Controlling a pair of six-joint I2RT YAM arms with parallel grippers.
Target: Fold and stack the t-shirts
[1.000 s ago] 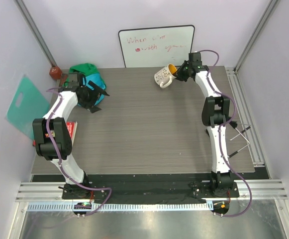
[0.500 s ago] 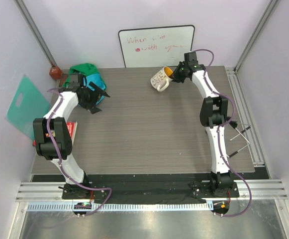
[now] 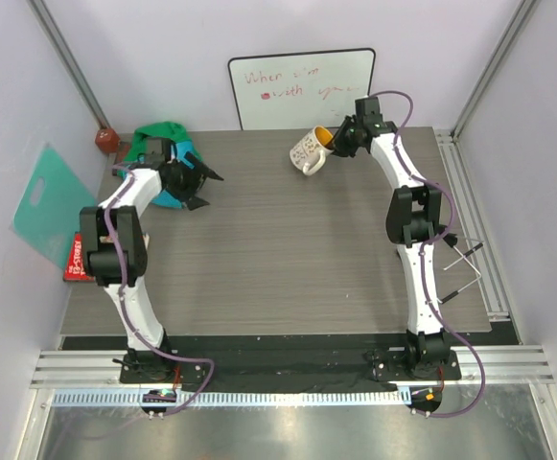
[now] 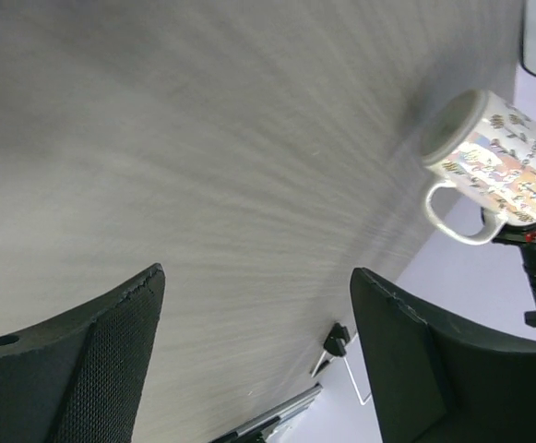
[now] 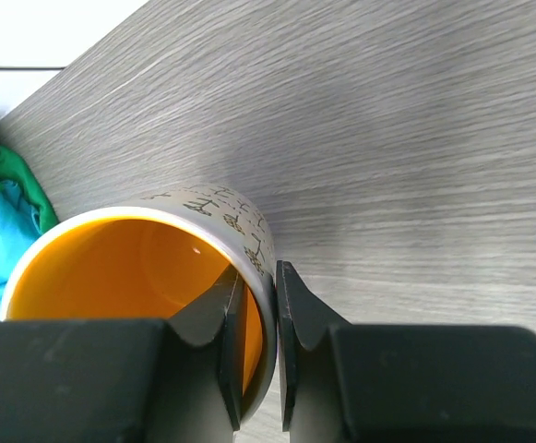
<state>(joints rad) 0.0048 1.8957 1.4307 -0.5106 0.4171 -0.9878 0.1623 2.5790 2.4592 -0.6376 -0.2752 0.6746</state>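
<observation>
The two t-shirts lie bunched together at the table's back left corner: the green one behind, the turquoise one in front, partly hidden by my left arm. My left gripper is open and empty just right of the pile; in the left wrist view its fingers stand wide apart over bare table. My right gripper is shut on the rim of a patterned white mug with an orange inside, held tilted at the back. The shirts show at the left edge of the right wrist view.
A whiteboard leans on the back wall. A mint-teal plastic sheet leans at the left wall, with a red packet beside it and a small red object in the corner. Metal rods lie at the right edge.
My left arm swung, its gripper now a little further right and back beside the shirts, uncovering the red packet. My right gripper carried the mug slightly left and up, then kept moving slowly.
</observation>
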